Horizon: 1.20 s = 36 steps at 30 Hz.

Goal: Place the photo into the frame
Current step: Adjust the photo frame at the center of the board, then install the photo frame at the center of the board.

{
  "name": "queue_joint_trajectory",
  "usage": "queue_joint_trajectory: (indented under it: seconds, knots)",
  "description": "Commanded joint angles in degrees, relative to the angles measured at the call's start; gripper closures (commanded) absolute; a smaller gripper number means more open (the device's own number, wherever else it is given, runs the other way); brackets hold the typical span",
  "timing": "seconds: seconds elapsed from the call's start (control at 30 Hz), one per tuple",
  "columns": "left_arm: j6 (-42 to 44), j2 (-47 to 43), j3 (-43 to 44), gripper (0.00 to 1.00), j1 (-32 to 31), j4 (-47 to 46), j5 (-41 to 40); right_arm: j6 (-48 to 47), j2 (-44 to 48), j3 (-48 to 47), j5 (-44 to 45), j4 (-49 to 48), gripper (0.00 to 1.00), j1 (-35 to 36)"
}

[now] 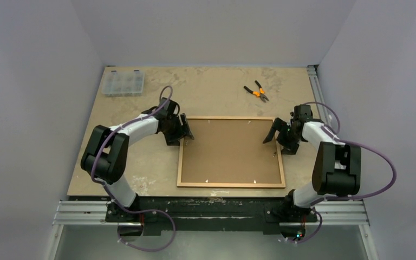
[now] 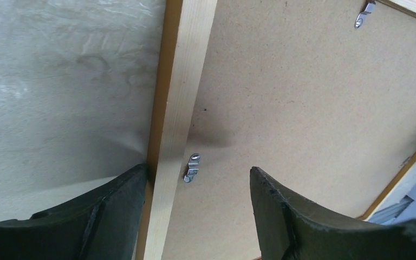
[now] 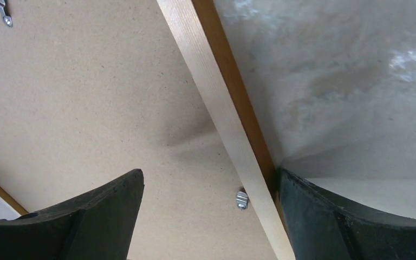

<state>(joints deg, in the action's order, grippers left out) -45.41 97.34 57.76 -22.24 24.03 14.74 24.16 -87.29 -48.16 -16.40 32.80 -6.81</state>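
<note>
The frame (image 1: pixel 230 184), light wood, lies back-up in the middle of the table with the brown hardboard backing panel (image 1: pixel 230 151) filling it. The photo is not in view. My left gripper (image 1: pixel 184 131) is open and straddles the frame's left moulding (image 2: pixel 181 97) near its far corner; one finger is by the outer edge, the other over the backing panel (image 2: pixel 303 108). A metal turn clip (image 2: pixel 192 167) sits between them. My right gripper (image 1: pixel 275 134) is open and straddles the right moulding (image 3: pixel 216 97) the same way, with a clip (image 3: pixel 241 199) between its fingers.
A clear plastic organiser box (image 1: pixel 122 83) stands at the far left corner. Orange-handled pliers (image 1: pixel 256 91) lie behind the frame to the right. More clips (image 2: pixel 362 19) sit along the frame's far edge. Grey walls enclose the table.
</note>
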Motion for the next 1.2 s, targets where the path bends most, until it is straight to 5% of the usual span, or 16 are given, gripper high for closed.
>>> queue_joint_trajectory:
  seconds: [0.0, 0.63, 0.83, 0.93, 1.1, 1.17]
  knots:
    - [1.42, -0.26, 2.18, 0.34, -0.61, 0.40, 0.88, 2.25, -4.13, 1.51, -7.37, -5.88, 0.09, 3.80]
    - [6.88, 1.66, 4.63, 0.38, -4.94, 10.78, -22.18, 0.10, -1.51, 2.68, -1.61, -4.75, 0.09, 4.08]
    - [7.58, 4.30, 5.17, 0.44, -5.72, 10.13, -22.67, -0.08, -1.57, 2.64, -1.94, -4.85, 0.09, 4.15]
    - [8.01, 5.25, 5.04, 0.54, -5.95, 9.55, -21.88, -0.14, -1.60, 2.63, -1.97, -4.85, 0.09, 4.12]
    - [8.43, 4.26, 3.99, 0.93, -6.08, 8.80, -21.60, -0.16, -1.58, 2.66, -2.05, -4.95, 0.10, 4.12]
    - [8.33, 3.94, 3.77, 1.00, -6.13, 8.71, -21.60, -0.14, -1.49, 2.66, -2.01, -4.94, 0.10, 4.17]
